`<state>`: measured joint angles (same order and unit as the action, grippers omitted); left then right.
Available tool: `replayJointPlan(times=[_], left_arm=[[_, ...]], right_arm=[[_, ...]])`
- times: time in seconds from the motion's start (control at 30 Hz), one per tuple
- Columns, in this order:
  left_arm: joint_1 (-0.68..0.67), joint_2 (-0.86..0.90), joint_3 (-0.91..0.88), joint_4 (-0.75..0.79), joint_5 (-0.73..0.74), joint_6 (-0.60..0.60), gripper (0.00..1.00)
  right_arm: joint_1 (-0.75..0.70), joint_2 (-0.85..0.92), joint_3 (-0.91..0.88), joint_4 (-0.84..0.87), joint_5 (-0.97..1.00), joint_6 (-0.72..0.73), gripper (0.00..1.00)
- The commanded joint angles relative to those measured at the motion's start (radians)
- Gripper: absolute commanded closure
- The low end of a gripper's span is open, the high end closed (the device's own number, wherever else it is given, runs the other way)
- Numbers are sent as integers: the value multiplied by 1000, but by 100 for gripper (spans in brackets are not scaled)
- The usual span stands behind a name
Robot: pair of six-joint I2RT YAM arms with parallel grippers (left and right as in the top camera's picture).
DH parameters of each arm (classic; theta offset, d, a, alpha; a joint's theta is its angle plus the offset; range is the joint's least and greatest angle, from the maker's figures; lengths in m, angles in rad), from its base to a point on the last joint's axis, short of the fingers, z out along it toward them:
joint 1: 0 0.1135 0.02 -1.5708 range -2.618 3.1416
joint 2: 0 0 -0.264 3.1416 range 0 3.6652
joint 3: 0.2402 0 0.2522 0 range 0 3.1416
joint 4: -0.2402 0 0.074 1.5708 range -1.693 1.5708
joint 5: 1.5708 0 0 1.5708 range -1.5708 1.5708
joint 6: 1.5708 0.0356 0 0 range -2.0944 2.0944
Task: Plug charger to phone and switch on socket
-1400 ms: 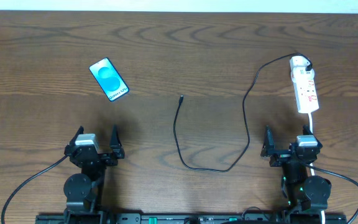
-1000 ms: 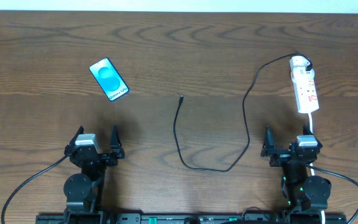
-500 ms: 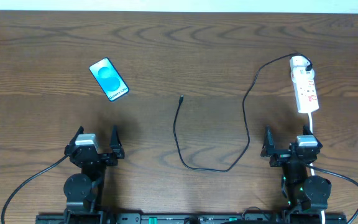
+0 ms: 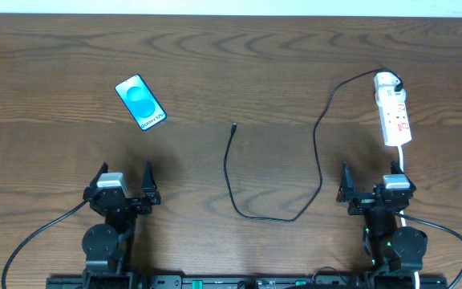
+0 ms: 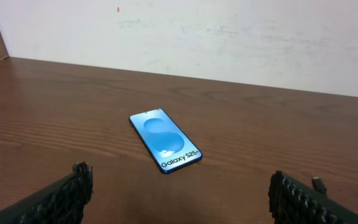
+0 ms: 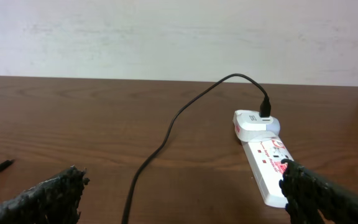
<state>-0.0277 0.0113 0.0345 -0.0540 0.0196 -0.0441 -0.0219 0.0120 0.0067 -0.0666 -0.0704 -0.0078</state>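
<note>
With my left tool and right tool both wide and empty at the bottom edge, Galaxy S25+ phone upper left, charger plug tip mid-frame and power strip upper right, I judge nothing started, so next I must pinch that tip.

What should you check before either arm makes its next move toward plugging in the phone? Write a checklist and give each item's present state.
1. Left gripper open and empty: ok.
2. Right gripper open and empty: ok.
3. Phone lies screen up with nothing on it: ok.
4. Charger's plug tip lies free on the table, apart from the phone: ok.
5. Its other end sits in the white adapter at the socket: ok.
6. Socket's switch position: cannot tell.
</note>
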Motion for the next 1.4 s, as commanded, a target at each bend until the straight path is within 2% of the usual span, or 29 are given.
replayJointPlan(times=[0.0, 1.37], left_arm=[[5, 1, -31, -18, -17, 18, 8], [5, 6, -31, -14, 6, -10, 8]], right_arm=[[15, -6, -1, -5, 5, 11, 1], [15, -6, -1, -5, 5, 11, 1]])
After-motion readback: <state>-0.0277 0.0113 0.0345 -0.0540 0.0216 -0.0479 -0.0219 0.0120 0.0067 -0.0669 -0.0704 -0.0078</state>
